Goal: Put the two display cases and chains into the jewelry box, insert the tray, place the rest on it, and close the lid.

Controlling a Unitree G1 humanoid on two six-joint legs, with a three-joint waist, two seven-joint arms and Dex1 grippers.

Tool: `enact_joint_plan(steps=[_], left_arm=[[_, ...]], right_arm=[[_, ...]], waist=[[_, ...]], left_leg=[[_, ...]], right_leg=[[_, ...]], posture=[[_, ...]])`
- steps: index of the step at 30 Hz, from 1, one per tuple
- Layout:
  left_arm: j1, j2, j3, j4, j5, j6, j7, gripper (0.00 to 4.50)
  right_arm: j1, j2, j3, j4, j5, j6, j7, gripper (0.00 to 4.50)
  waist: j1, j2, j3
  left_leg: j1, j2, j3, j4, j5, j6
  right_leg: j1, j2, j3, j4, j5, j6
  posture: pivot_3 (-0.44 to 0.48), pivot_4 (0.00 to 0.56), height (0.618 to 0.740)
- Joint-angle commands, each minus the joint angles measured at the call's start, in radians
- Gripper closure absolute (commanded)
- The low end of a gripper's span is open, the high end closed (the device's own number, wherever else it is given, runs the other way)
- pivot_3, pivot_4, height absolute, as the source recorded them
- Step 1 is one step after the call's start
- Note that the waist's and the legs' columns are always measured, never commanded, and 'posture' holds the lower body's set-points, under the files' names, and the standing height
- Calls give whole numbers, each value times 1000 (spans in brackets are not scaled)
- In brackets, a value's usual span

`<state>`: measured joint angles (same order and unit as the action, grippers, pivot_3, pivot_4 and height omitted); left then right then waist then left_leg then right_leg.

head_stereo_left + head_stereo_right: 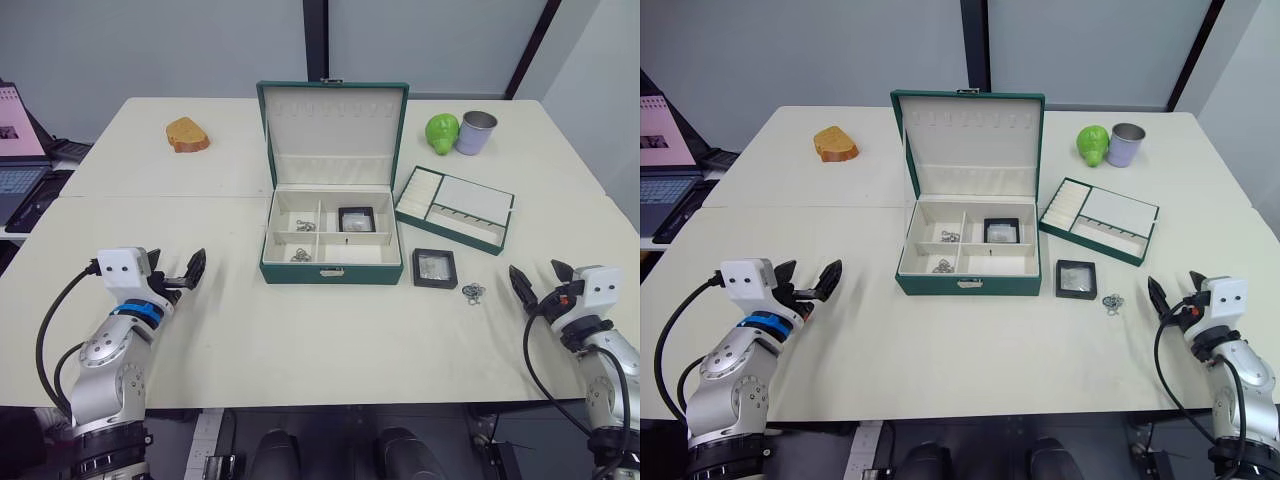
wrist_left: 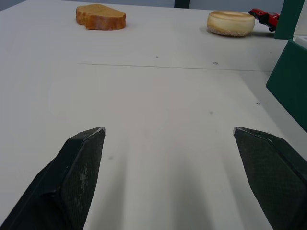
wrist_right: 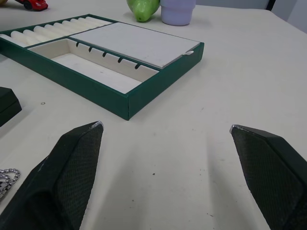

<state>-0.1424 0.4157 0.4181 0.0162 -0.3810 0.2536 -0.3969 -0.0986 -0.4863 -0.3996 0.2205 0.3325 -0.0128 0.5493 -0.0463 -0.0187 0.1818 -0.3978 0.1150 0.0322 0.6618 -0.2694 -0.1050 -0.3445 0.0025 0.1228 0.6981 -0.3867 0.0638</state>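
Note:
The dark green jewelry box [image 1: 331,271] stands open at the table's middle, its lid [image 1: 333,125] upright behind. One black display case [image 1: 355,219] lies in a right compartment, and two small chains [image 1: 305,226] [image 1: 299,256] lie in left ones. A second display case [image 1: 435,268] rests on the table right of the box, with another chain [image 1: 473,292] beside it. The tray [image 1: 448,230] sits at an angle behind them. My left gripper [image 1: 180,272] hovers open at the near left. My right gripper [image 1: 538,278] is open at the near right, close to the loose chain [image 3: 5,178].
A slice of bread [image 1: 186,135] lies at the far left. A green fruit [image 1: 441,132] and a light purple cup [image 1: 475,132] stand at the far right. A laptop [image 1: 20,150] sits beyond the left edge. A round bun [image 2: 230,23] and a red toy car [image 2: 264,18] lie behind the box.

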Motion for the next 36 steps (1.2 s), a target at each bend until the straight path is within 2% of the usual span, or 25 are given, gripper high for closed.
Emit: enact_joint_plan(steps=[1,36], left_arm=[[-10,15,0,-8,0,-22,-7,54],[22,-10,-22,24,32,-109,-5,54]], right_arm=[[-12,-16,-11,-11,10,-24,8,0],[-39,-14,2,10,16,-11,15,0]], waist=[[0,0,0],[0,0,0]], left_leg=[[0,0,0,0,0,0],[0,0,0,0,0,0]], right_leg=[[0,0,0,0,0,0],[1,0,0,0,0,0]], posture=[[0,150,740],[0,150,740]])
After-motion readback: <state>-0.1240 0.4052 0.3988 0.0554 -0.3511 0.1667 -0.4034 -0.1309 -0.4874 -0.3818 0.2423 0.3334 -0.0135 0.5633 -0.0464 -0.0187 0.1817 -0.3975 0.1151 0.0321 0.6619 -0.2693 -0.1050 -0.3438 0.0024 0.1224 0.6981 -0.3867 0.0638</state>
